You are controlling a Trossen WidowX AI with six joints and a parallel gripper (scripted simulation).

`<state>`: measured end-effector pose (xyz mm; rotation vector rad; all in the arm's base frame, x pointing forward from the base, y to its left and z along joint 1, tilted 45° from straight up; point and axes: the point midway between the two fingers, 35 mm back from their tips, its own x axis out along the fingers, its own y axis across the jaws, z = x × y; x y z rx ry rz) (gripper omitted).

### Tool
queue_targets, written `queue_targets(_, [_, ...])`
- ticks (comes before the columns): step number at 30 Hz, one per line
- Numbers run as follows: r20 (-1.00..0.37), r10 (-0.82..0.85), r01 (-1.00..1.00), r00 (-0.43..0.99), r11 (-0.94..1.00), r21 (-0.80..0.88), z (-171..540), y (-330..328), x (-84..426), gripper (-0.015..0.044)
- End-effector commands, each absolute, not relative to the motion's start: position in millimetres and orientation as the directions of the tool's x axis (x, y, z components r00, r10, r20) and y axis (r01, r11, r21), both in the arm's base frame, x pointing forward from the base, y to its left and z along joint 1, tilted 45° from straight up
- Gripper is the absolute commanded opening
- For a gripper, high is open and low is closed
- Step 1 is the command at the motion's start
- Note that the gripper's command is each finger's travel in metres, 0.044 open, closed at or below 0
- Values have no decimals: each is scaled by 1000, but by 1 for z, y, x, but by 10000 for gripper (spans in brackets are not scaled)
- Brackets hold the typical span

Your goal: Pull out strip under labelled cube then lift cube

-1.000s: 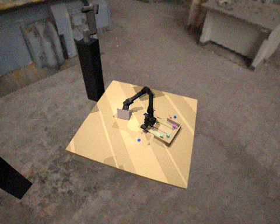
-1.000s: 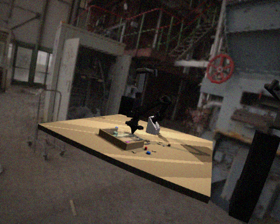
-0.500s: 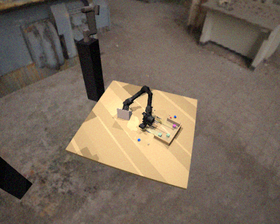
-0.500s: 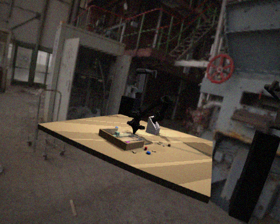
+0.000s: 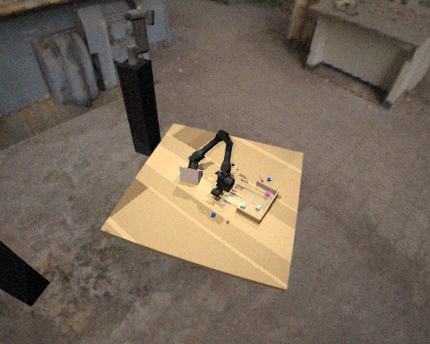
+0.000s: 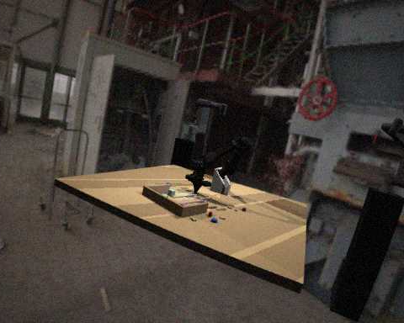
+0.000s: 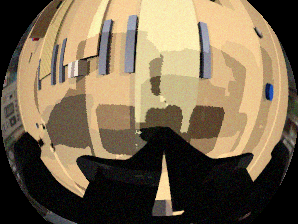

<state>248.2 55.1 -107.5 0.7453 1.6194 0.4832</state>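
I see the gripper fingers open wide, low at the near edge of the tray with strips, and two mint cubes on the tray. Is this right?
Not quite: the gripper fingers are shut, not open wide, as the wrist view shows. It is low at the tray's near edge, and two mint cubes sit on the tray.

Arm rises from its base, peaks at the elbow, then drops steeply so the wrist points down. Gripper sits low, near the surface, fingers closed with a strip between them; wrist view shows only a narrow sliver between the jaws.
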Motion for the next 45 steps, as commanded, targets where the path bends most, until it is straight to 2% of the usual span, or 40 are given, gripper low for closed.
queue_targets(1, [-706, 702, 211, -93, 707, 675, -108, 58, 232, 0])
queue_targets(45, [-706, 702, 213, -95, 707, 674, -97, 62, 175, 0])
